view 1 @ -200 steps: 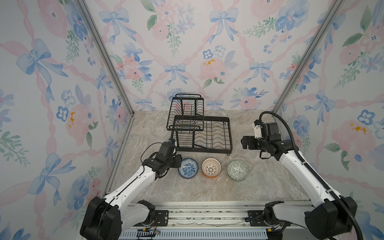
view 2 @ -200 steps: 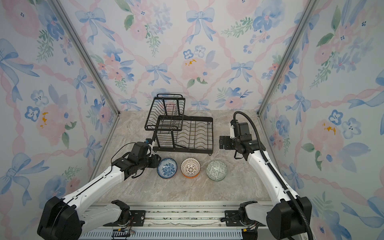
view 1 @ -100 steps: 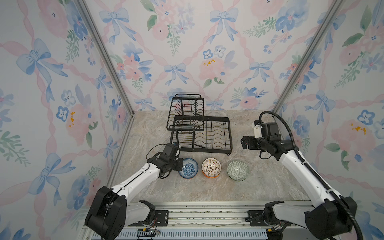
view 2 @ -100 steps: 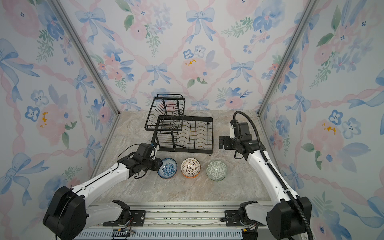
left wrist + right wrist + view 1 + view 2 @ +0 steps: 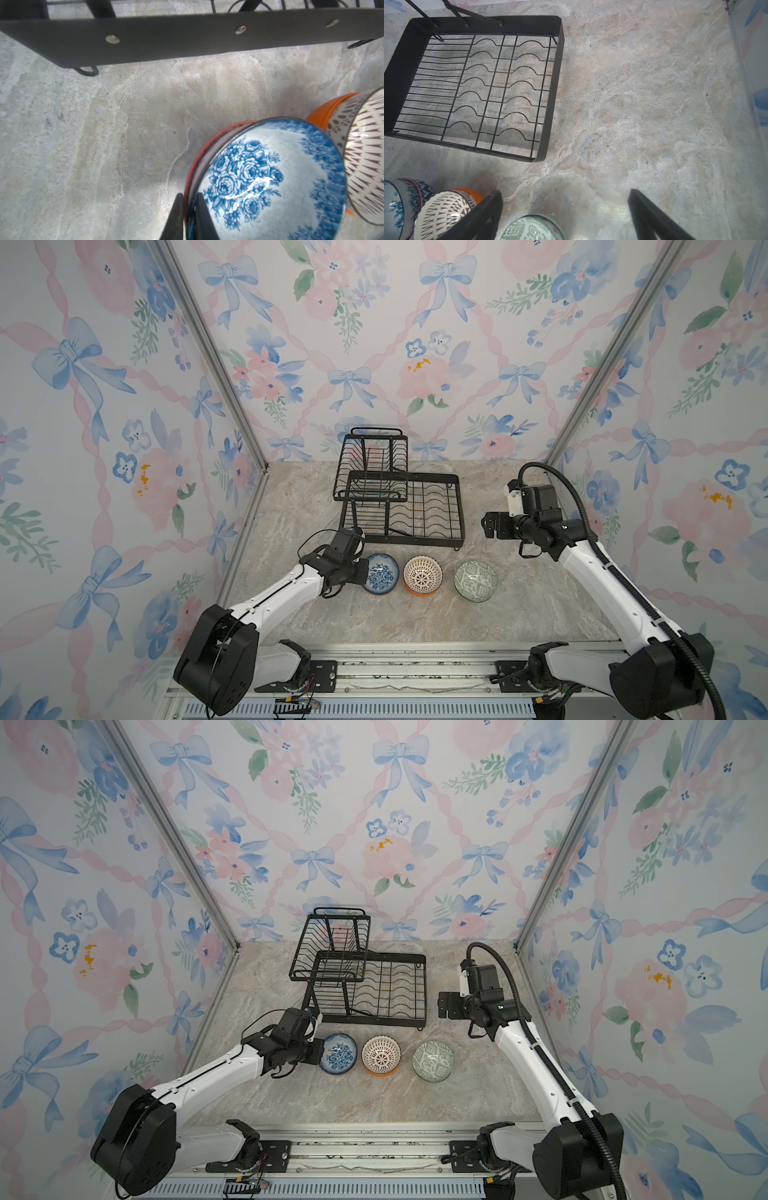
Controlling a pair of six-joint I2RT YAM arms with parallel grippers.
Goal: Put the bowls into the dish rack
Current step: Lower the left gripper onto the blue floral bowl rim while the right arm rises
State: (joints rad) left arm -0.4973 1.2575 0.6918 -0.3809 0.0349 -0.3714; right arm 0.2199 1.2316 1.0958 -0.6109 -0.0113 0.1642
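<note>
Black fingers (image 5: 175, 216) of our left gripper (image 5: 188, 196) clamp the left rim of the blue floral bowl (image 5: 380, 572), one inside, one outside; the dish rack (image 5: 399, 506) lies just beyond it, far and slightly right; our right gripper (image 5: 565, 192), jaws wide apart, hangs right of the rack

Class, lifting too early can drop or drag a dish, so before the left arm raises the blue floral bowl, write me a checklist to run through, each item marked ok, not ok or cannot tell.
1. Left end effector shut across the rim of the blue-white floral bowl: ok.
2. Only that bowl pinched, not the orange-rimmed bowl nested under it: cannot tell.
3. Lattice bowl apart from the blue-white floral bowl: cannot tell.
4. Right end effector open, holding nothing: ok.
5. Dish rack lower tray free of dishes: ok.
</note>
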